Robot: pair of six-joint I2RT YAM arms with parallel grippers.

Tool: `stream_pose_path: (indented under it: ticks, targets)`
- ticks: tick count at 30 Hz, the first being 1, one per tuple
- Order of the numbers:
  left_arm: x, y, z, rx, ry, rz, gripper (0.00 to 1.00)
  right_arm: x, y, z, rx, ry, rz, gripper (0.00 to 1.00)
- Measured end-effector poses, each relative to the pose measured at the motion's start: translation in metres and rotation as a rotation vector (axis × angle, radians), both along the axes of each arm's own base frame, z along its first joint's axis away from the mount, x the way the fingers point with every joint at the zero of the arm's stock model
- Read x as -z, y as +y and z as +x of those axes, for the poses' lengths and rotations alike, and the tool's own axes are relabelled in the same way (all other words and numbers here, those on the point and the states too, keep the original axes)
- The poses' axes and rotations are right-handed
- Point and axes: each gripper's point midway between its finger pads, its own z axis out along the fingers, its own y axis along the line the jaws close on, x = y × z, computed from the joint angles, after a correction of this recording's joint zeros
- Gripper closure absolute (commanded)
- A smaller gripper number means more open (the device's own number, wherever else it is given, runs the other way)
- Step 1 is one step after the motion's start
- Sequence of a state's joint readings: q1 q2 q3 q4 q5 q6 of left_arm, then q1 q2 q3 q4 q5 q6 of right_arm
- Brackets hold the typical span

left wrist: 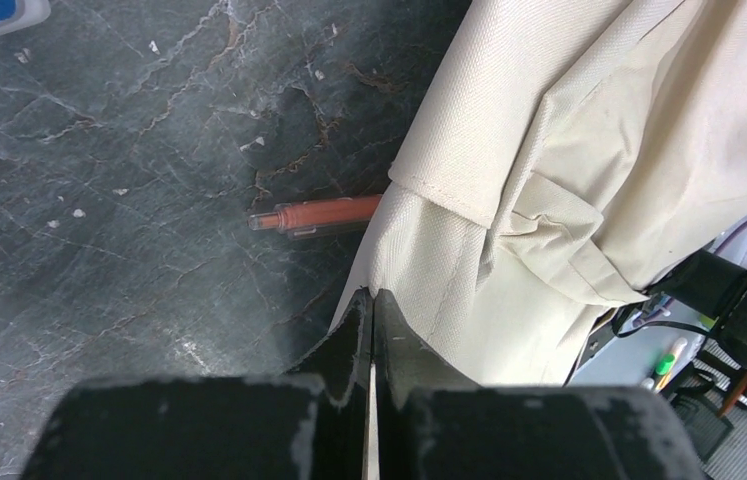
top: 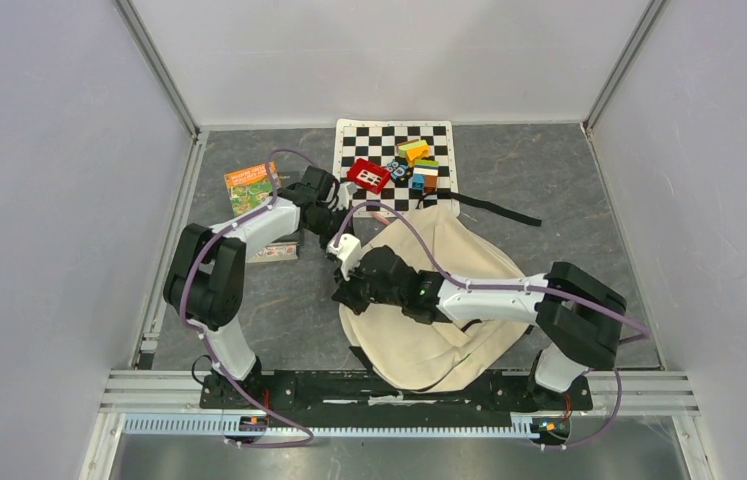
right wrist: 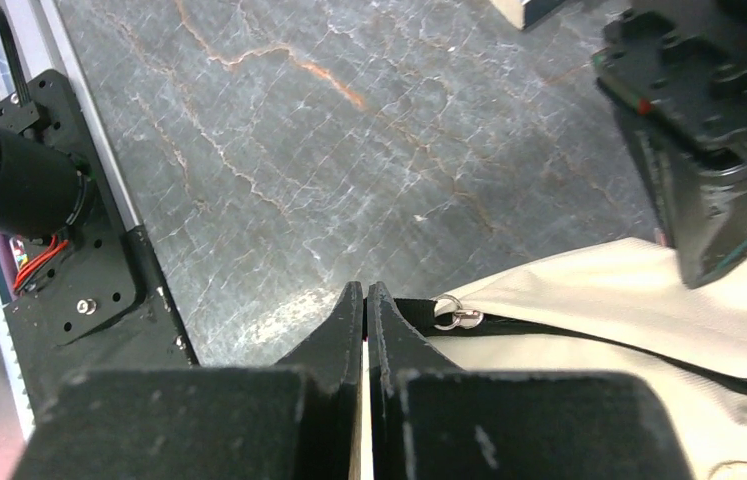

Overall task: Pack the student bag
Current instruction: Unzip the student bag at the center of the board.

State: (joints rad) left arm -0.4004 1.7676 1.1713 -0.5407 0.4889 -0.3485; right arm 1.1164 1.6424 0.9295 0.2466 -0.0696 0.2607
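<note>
Both our left gripper [left wrist: 370,300] and right gripper [right wrist: 365,292] are pinched on the rim of the student bag [left wrist: 599,120], right at their fingertips. The bites are thin, so the cloth may slip when we pull. The orange pen [left wrist: 321,215] just beyond the left tips, half under the bag, may be dragged.

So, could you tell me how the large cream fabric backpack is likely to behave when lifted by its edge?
The large cream fabric backpack will probably droop and fold, since it lies slumped and creased. It looks flat, so it is likely light. Pushed, it may bunch up rather than slide.
</note>
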Motion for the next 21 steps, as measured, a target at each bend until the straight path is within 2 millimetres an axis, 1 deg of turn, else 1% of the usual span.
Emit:
stream_pose_path:
  ticks: [5, 9, 13, 14, 15, 18, 19, 20, 21]
  targets:
    - [-0.001, 0.002, 0.001, -0.014, 0.010, -0.010, 0.98, 0.004, 0.003, -0.013, -0.006, -0.007, -0.022, 1.00]
    - [0.000, 0.004, 0.001, -0.017, 0.013, -0.008, 0.98, 0.005, 0.003, -0.019, 0.004, -0.014, -0.037, 1.00]
    - [0.002, 0.005, 0.000, -0.018, 0.019, -0.005, 0.98, 0.000, 0.002, -0.022, 0.028, -0.023, -0.036, 1.00]
    - [0.002, 0.005, 0.000, -0.018, 0.019, -0.005, 0.95, -0.002, 0.002, -0.022, 0.034, -0.025, -0.033, 1.00]
    - [0.002, 0.005, 0.000, -0.018, 0.018, -0.005, 0.85, -0.005, 0.001, -0.023, 0.042, -0.028, -0.029, 1.00]
    - [0.000, 0.007, 0.002, -0.013, -0.004, 0.006, 0.34, -0.010, -0.006, -0.027, 0.050, -0.033, -0.019, 1.00]
    - [-0.002, 0.010, 0.005, -0.015, -0.029, 0.019, 0.22, -0.011, -0.007, -0.030, 0.046, -0.033, -0.014, 1.00]
    - [-0.006, 0.013, 0.007, -0.018, -0.056, 0.033, 0.16, -0.012, -0.010, -0.034, 0.039, -0.036, -0.008, 1.00]
    - [-0.013, 0.016, 0.010, -0.022, -0.089, 0.041, 0.12, -0.012, -0.011, -0.037, 0.034, -0.037, -0.006, 1.00]
